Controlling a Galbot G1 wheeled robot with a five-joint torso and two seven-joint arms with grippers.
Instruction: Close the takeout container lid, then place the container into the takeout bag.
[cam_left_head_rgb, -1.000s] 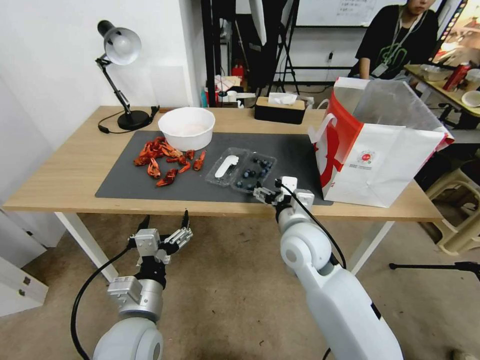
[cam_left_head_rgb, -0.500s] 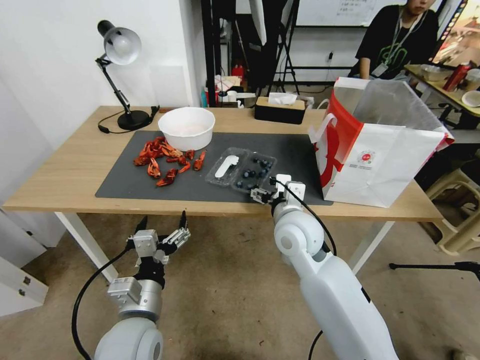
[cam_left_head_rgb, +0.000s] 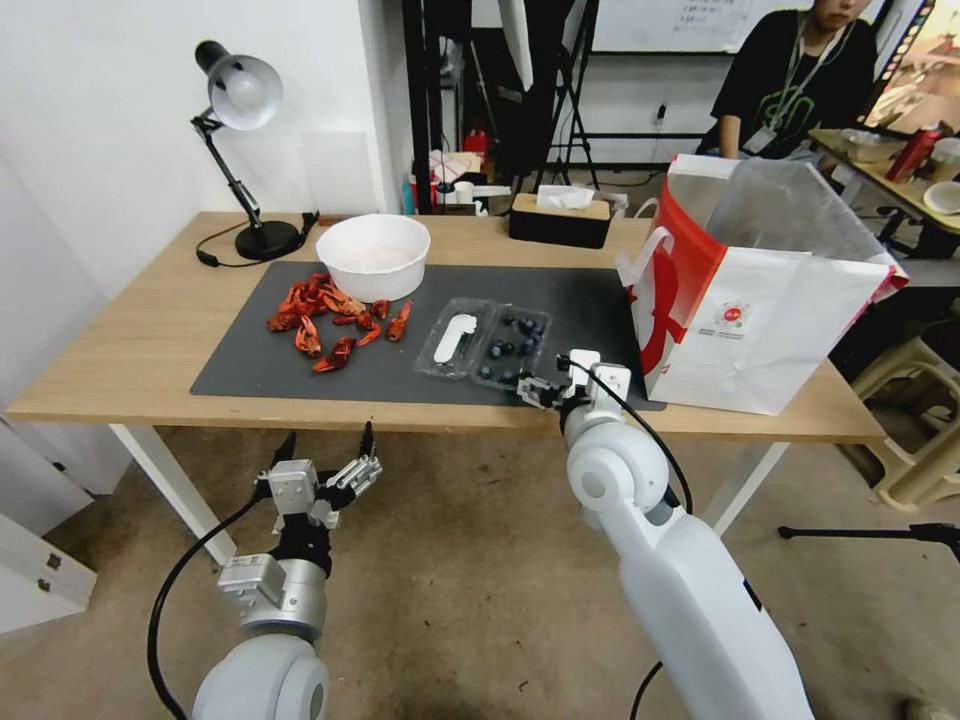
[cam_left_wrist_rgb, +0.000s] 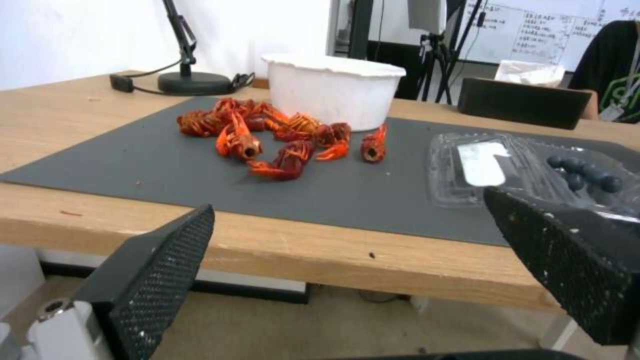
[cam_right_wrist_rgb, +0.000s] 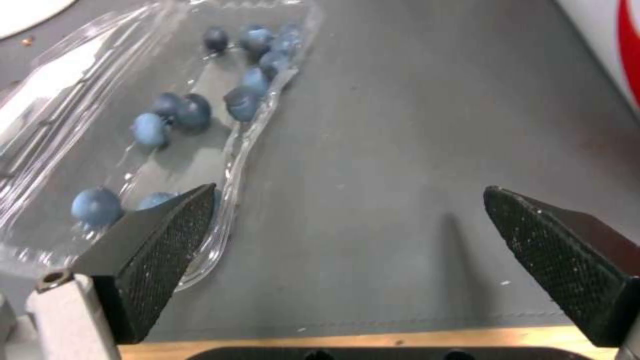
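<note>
While the container (cam_left_head_rgb: 483, 344) lies open and flat on the dark mat (cam_left_head_rgb: 300, 375), the right claw (cam_left_head_rgb: 540, 388) hangs low over the mat's near edge, its fingers spread wide apart and holding nothing. In the right wrist view, one finger (cam_right_wrist_rgb: 157, 245) sits just over the near rim of the berry tray (cam_right_wrist_rgb: 160, 125), whether touching it cannot be told, and the other finger stands over bare mat on the bag's side. Blueberries (cam_right_wrist_rgb: 243, 102) lie scattered in that tray. Beyond the tray from the claw, the lid (cam_left_head_rgb: 455, 335) lies folded back with its white label facing up. The bag (cam_left_head_rgb: 760, 300) stands upright and open on the surface, well to the claw's right side, apart from the container. The left claw (cam_left_head_rgb: 325, 455) waits a little higher than the surface's front edge, in front of the mat, its fingers also apart and empty. From the left claw, a bowl (cam_left_wrist_rgb: 333, 92) and a heap of red crayfish (cam_left_wrist_rgb: 267, 137) lie ahead on the mat, with the container off toward the right claw.
</note>
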